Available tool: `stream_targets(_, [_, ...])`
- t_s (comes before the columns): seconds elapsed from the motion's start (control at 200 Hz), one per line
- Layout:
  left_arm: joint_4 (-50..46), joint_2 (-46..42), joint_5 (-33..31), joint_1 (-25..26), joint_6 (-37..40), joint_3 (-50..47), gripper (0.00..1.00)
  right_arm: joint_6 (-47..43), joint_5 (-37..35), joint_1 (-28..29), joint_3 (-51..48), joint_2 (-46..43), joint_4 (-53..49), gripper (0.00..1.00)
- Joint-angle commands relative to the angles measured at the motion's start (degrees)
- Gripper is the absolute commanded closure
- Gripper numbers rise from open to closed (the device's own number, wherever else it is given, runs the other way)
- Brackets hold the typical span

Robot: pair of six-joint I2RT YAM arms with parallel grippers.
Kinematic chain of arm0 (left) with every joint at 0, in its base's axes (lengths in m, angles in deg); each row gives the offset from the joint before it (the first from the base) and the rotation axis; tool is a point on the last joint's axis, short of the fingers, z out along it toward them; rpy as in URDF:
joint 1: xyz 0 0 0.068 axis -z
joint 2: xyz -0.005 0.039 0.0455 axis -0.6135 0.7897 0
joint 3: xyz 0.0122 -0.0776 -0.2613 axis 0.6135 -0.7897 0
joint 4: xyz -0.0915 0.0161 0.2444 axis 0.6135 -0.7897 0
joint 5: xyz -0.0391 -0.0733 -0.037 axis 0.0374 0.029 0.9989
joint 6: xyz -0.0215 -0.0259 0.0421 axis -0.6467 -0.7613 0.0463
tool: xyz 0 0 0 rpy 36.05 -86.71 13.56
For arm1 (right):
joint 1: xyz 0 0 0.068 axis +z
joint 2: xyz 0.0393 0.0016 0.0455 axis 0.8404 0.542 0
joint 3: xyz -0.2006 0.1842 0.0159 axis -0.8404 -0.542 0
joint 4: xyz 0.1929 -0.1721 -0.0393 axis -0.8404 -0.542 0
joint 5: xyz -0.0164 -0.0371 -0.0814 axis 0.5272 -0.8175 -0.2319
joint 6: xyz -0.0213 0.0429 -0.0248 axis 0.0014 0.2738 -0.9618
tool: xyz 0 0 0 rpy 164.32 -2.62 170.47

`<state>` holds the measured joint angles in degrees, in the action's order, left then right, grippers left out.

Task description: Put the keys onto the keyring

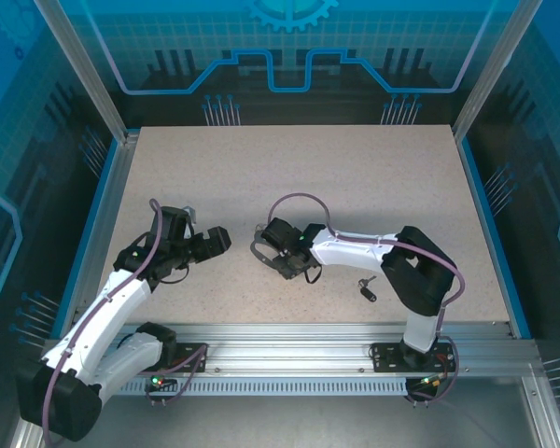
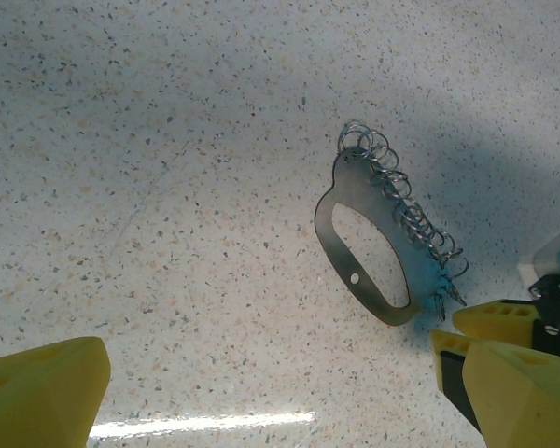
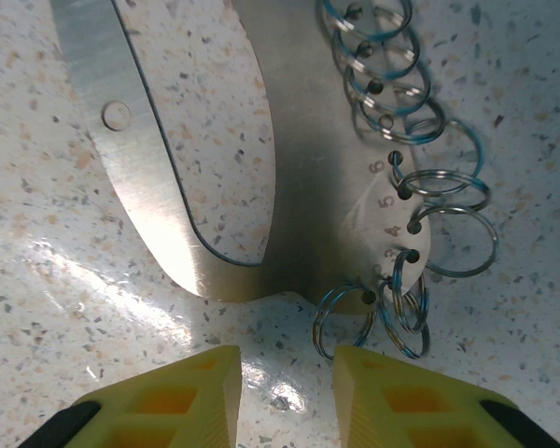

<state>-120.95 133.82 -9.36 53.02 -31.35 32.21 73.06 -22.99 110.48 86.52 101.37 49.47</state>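
Observation:
The keyring (image 3: pixel 308 187) is a flat silvery metal plate with an oval cut-out, lying on the table. Several split rings (image 3: pixel 448 201) hang from numbered holes along one edge. My right gripper (image 3: pixel 287 392) sits just short of the plate's near end. Its yellow fingers (image 3: pixel 168 401) stand apart with bare table between them. In the left wrist view the keyring (image 2: pixel 373 252) lies ahead and to the right of my wide-open left gripper (image 2: pixel 280 401). From above, the left gripper (image 1: pixel 222 241) faces the right gripper (image 1: pixel 266 241) across the keyring (image 1: pixel 259 252). A small black-headed key (image 1: pixel 366 292) lies near the right arm's elbow.
The speckled table (image 1: pixel 355 177) stretches out behind both arms. Blue-lit walls and an aluminium frame (image 1: pixel 289 336) enclose it. The right gripper's yellow fingertips (image 2: pixel 490 322) show beside the keyring's lower end in the left wrist view.

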Motion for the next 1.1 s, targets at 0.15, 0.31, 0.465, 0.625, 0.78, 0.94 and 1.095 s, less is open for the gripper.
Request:
stream_targets(0.15, [-0.24,-0.75,0.39,0.29,-0.06,-0.34,0.01,-0.46,-0.63,0.23,0.83,2.12,-0.46,0.68])
stream_targets(0.31, [0.03,-0.42,0.55,0.27,-0.06,-0.47,0.01,-0.74,-0.75,-0.66,1.09,2.41,-0.27,0.68])
stream_targets(0.465, [0.29,-0.16,0.55,0.29,-0.06,-0.65,0.01,-1.32,-0.55,-1.64,1.79,3.07,-0.33,0.68])
stream_targets(0.625, [0.63,0.38,0.78,0.29,-0.07,-0.83,0.01,-1.7,-0.55,-2.34,2.41,3.19,-0.31,0.68])
stream_targets(0.78, [1.33,0.89,0.86,0.29,-0.23,-0.96,0.01,-2.08,-0.48,-2.43,3.78,4.09,-0.72,0.68])
stream_targets(0.94, [2.1,1.07,1.12,0.29,-0.34,-1.45,0.01,-2.69,-0.51,-2.65,6.25,6.63,-1.82,0.68])
stream_targets(1.095, [2.03,1.99,1.47,0.29,0.11,-1.46,0.01,-2.79,-0.56,-2.9,7.15,7.62,-1.74,0.74])
